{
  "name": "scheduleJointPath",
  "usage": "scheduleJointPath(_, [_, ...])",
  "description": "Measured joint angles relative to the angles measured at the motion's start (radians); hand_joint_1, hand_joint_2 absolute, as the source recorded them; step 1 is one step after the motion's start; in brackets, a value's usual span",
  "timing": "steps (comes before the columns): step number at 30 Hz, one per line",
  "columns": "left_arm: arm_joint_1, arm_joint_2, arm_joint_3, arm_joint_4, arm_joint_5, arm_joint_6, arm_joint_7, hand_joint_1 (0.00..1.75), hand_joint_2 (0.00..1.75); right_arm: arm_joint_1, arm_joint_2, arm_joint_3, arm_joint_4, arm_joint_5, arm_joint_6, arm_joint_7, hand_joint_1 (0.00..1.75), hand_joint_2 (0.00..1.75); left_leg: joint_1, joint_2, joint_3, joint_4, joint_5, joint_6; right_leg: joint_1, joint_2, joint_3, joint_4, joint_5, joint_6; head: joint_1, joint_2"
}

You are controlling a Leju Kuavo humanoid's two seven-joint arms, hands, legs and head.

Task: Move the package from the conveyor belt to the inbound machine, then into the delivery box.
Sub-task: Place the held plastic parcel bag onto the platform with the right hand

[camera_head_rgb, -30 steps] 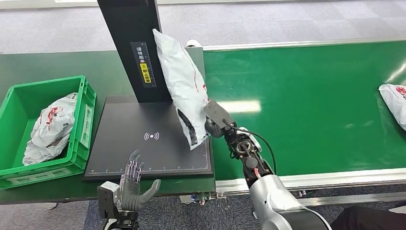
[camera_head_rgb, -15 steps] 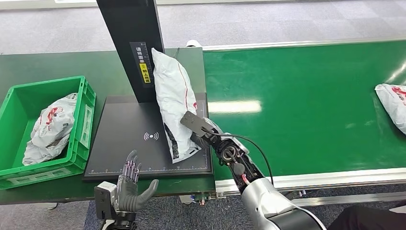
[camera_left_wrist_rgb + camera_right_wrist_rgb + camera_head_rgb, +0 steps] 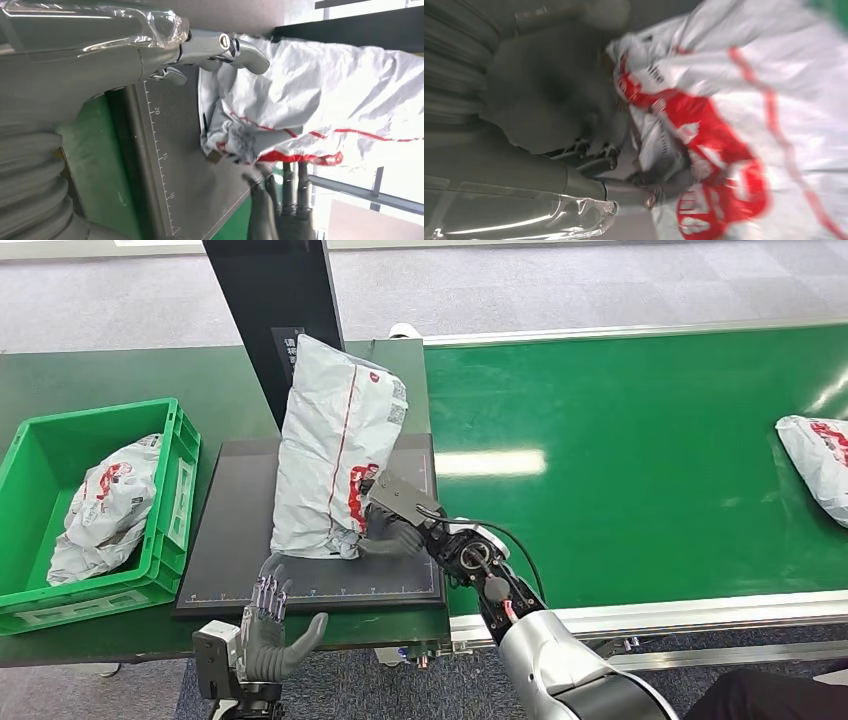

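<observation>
Package [image 3: 333, 450] is a white bag with red print, and it is off the belt [image 3: 640, 440] now. It stands up tilted over the black plate of the machine [image 3: 240, 530], with its low end touching or very near the plate; I cannot tell which. The right hand [image 3: 385, 530] grasps its low right corner. The left hand [image 3: 272, 625] is spread wide with nothing in it, at the near edge of the plate, just below the bag. So I think the first part, belt to machine, is almost done. The bag must be laid flat on the plate, and then go into the green box [image 3: 40, 445] on the left. That box holds one white bag [image 3: 105, 505] already. Another bag [image 3: 815, 455] lies far right on the belt. The red print on the bags is too crumpled to read. The black post [image 3: 290, 290] behind the bag has a label, but the bag hides most of it. Ruler marks run along the near edge of the plate.
</observation>
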Motion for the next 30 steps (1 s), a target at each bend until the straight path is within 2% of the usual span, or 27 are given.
scheduleJointPath(6, [0.004, 0.000, -0.003, 0.005, 0.001, 0.009, -0.010, 0.00, 1.75, -0.007, 0.005, -0.003, 0.000, -0.062, 0.066, -0.041, 0.00, 1.75, 0.000, 0.000, 0.000, 0.000, 0.000, 0.000, 0.000, 0.000, 0.000, 0.000, 0.000, 0.000, 0.000, 0.000])
scheduleJointPath(9, [0.009, 0.000, -0.002, 0.000, -0.010, 0.060, -0.021, 0.00, 1.75, -0.008, 0.010, -0.003, -0.001, -0.085, 0.076, -0.062, 0.00, 1.75, 0.000, 0.000, 0.000, 0.000, 0.000, 0.000, 0.000, 0.000, 0.000, 0.000, 0.000, 0.000, 0.000, 0.000])
scheduleJointPath(11, [0.019, -0.001, -0.001, -0.023, -0.032, 0.165, -0.033, 0.00, 1.75, -0.007, 0.011, -0.001, -0.003, -0.108, 0.072, -0.082, 0.00, 1.75, 0.000, 0.000, 0.000, 0.000, 0.000, 0.000, 0.000, 0.000, 0.000, 0.000, 0.000, 0.000, 0.000, 0.000])
scheduleJointPath(16, [0.072, -0.015, 0.001, -0.172, -0.152, 0.587, -0.078, 0.00, 1.75, 0.012, 0.009, 0.030, -0.031, -0.185, 0.013, -0.193, 0.00, 1.75, 0.000, 0.000, 0.000, 0.000, 0.000, 0.000, 0.000, 0.000, 0.000, 0.000, 0.000, 0.000, 0.000, 0.000])
scheduleJointPath(18, [0.091, -0.021, -0.006, -0.231, -0.191, 0.685, -0.086, 0.00, 1.75, 0.021, 0.008, 0.044, -0.047, -0.206, -0.002, -0.230, 0.00, 1.75, 0.000, 0.000, 0.000, 0.000, 0.000, 0.000, 0.000, 0.000, 0.000, 0.000, 0.000, 0.000, 0.000, 0.000])
scheduleJointPath(24, [0.121, -0.029, -0.016, -0.317, -0.216, 0.723, -0.087, 0.00, 1.75, 0.034, 0.008, 0.069, -0.076, -0.224, -0.013, -0.248, 0.00, 1.75, 0.000, 0.000, 0.000, 0.000, 0.000, 0.000, 0.000, 0.000, 0.000, 0.000, 0.000, 0.000, 0.000, 0.000])
scheduleJointPath(30, [0.137, -0.055, 0.010, -0.436, -0.369, 0.732, -0.089, 0.00, 1.75, 0.100, 0.008, 0.095, -0.150, -0.322, -0.018, -0.334, 0.00, 1.75, 0.000, 0.000, 0.001, 0.000, 0.000, 0.000, 0.000, 0.000, 0.000, 0.000, 0.000, 0.000, 0.000, 0.000])
